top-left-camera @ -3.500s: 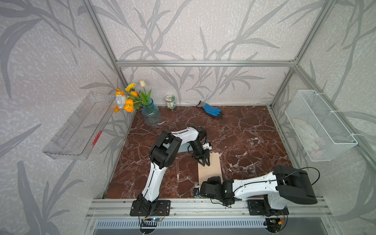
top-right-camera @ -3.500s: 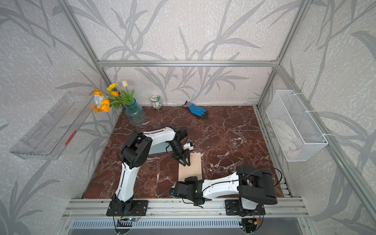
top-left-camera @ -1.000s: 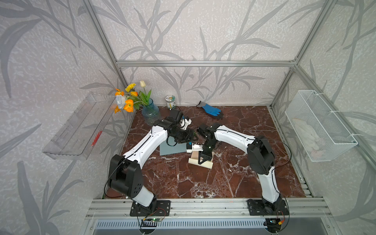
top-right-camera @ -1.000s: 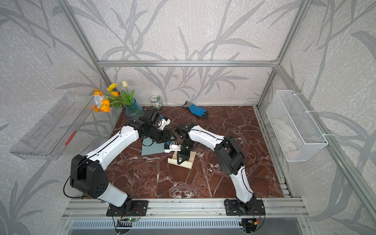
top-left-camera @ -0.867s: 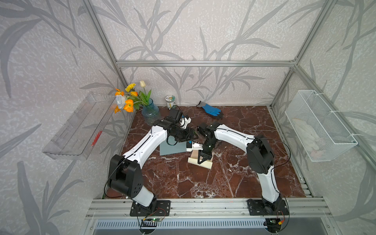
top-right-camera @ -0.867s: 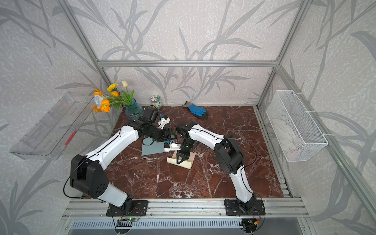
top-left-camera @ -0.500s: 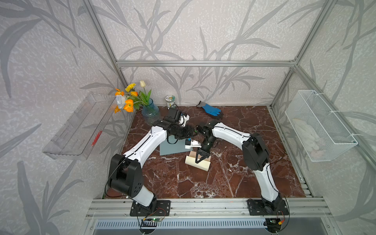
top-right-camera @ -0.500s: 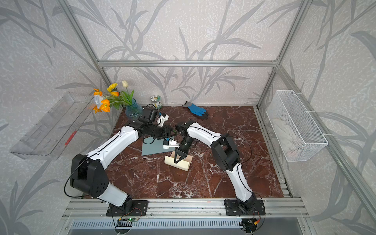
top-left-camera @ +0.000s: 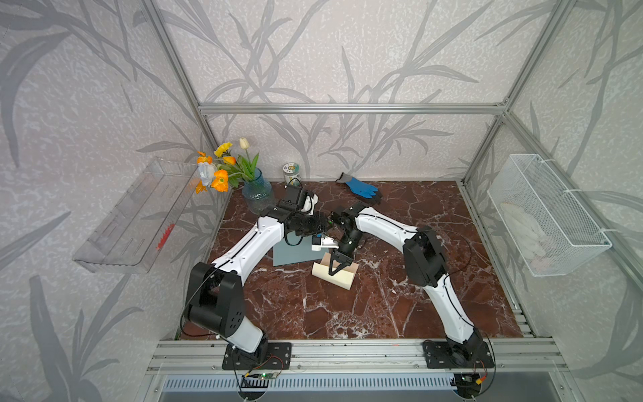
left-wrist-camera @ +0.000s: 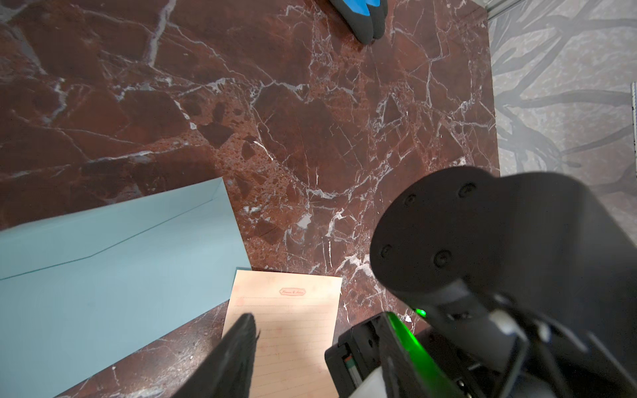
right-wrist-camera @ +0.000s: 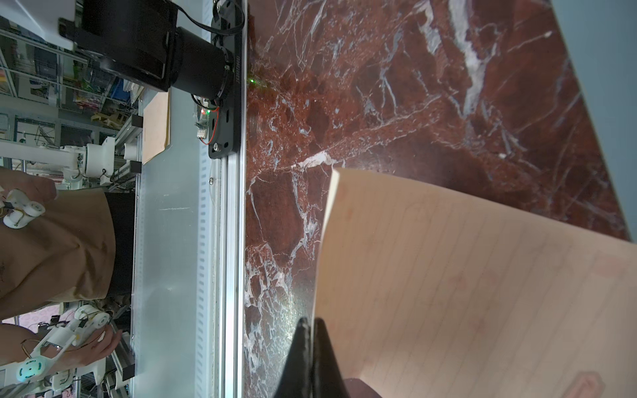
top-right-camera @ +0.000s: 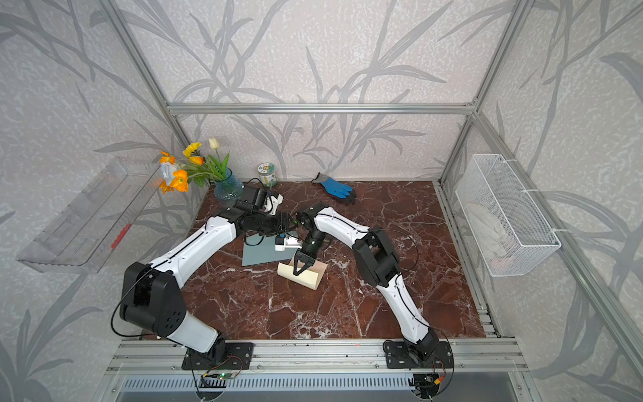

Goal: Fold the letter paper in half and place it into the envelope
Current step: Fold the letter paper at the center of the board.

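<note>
Near the centre of both top views the letter paper [top-left-camera: 345, 281] [top-right-camera: 311, 276] is seen on the marble table [top-left-camera: 400, 296]. It is bent over on itself into a loose curl rather than pressed flat, with the rounded bend turned toward the bottom of the frame. Its raised edge is pinched by the right gripper [top-left-camera: 335, 268], which points down onto the sheet. In the right wrist view the two black fingers [right-wrist-camera: 300, 351] are closed tight together on that edge, and the faintly ruled sheet fills the lower right of that frame. The envelope [top-left-camera: 295, 252] is laid flat just to the upper left of the paper, flap side up. In the left wrist view its corner is met by a corner of the paper in the lower middle of the frame. The left gripper [top-left-camera: 324, 228] is held over the envelope's right end, close beside the right gripper. Both of its fingers [left-wrist-camera: 239, 344] are shown, one over the lying half of the paper. The other is in front of the right arm [left-wrist-camera: 482, 248], and the gripper is partly open, but whether the sheet is touched cannot be told. A blue-and-black glove [top-left-camera: 360, 189] and a vase of flowers [top-left-camera: 257, 193] are set well apart at the back.
</note>
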Motion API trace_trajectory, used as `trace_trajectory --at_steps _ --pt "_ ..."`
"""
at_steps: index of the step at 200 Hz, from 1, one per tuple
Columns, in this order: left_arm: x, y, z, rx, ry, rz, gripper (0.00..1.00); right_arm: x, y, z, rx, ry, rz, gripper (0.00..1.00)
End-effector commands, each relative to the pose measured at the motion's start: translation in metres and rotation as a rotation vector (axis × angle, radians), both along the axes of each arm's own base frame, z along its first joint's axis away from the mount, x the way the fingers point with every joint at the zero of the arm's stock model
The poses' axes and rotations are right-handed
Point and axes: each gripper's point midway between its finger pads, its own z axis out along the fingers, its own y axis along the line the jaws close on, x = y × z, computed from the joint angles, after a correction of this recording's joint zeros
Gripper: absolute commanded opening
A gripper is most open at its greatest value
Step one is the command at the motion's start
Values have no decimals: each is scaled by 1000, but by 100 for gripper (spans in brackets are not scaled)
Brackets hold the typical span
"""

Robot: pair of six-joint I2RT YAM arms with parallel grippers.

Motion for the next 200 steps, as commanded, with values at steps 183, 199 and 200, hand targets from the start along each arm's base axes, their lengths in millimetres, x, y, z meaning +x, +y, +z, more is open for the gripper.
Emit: trace_trajectory --at_steps 183,199,200 --pt "-6 16 -5 82 71 56 78 87 -91 -29 -15 257 -398 0" --pt "7 19 -8 87 58 86 81 85 -91 -29 -12 261 -399 0" --pt "8 19 -8 88 58 89 81 85 -91 -29 -12 263 -399 0"
